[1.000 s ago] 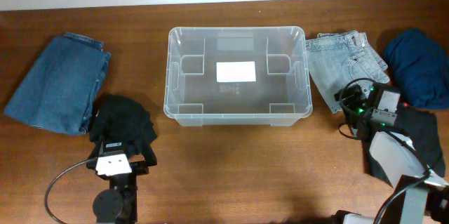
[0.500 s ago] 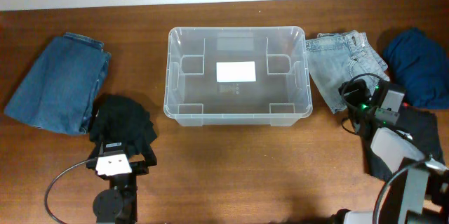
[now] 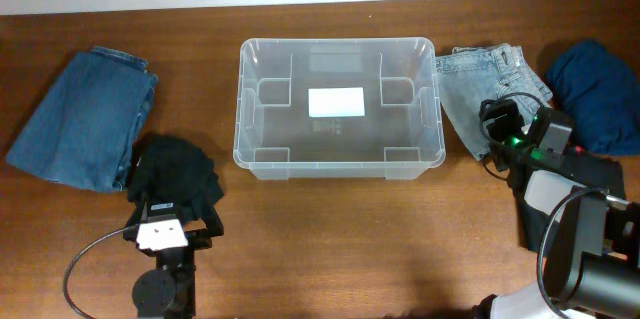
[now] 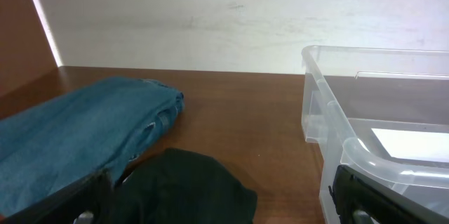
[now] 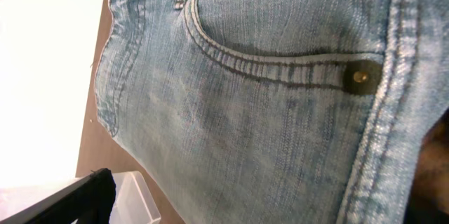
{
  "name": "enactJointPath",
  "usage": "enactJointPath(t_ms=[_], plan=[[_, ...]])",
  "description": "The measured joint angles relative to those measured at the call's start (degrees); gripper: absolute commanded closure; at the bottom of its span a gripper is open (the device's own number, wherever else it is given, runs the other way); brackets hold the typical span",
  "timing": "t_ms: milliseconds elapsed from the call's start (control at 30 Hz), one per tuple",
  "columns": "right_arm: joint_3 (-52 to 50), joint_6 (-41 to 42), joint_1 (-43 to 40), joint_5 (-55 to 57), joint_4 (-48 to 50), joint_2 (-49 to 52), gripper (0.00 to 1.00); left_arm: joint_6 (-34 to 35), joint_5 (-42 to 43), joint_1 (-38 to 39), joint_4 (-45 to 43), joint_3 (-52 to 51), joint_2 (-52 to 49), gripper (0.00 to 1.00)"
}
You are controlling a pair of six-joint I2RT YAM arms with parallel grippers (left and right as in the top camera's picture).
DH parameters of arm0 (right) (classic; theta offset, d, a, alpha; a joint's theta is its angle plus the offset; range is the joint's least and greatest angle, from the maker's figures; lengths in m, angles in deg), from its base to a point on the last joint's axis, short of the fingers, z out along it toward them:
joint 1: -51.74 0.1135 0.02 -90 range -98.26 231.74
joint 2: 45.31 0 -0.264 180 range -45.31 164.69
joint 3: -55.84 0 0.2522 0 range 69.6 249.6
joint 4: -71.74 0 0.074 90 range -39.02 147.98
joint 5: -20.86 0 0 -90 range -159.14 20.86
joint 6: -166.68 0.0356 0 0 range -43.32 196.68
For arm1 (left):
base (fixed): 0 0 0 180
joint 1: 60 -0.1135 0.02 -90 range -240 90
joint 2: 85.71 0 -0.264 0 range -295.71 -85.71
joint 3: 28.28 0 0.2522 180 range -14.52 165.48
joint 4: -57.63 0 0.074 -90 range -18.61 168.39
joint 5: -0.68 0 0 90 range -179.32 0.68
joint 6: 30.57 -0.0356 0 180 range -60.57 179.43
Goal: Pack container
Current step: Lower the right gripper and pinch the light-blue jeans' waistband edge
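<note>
Nothing is packed yet: the container (image 3: 340, 167) sits empty between the tools. The right tool (image 3: 497, 119) gapes wide over pale jeans (image 3: 480, 74), holding nothing. The left tool (image 4: 221, 203), equally wide and empty, hangs over a black garment (image 3: 185, 164). Every garment has yet to go in.

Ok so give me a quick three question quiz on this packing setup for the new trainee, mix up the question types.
1. True or false: the container already holds a garment.
2. The right pincer hovers over: A) the container, B) the light-blue jeans, C) bare table.
3. How many garments lie on the container's left?

Key: 1 false. 2 B. 3 two, the dark-blue jeans and the black garment.
</note>
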Motion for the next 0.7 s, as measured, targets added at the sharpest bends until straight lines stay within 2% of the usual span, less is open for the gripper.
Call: enactJointPath(t_ms=[167,467,600,700], plan=[[0.07,0.61,-0.15,-0.52,0.09,0.13,0.01,0.00,0.00,0.00,0.00,0.00,0.00,0.01],[0.07,1.05,-0.20,-0.59,-0.24,0.55,0.21,0.00,-0.02,0.00,0.00,0.00,0.00,0.01],[0.04,1.16,-0.20,-0.61,-0.57,0.83,0.23,0.00,0.00,0.00,0.00,0.00,0.00,0.00],[0.04,1.05,-0.20,-0.68,-0.63,0.83,0.28,0.00,0.00,0.00,0.00,0.00,0.00,0.01]])
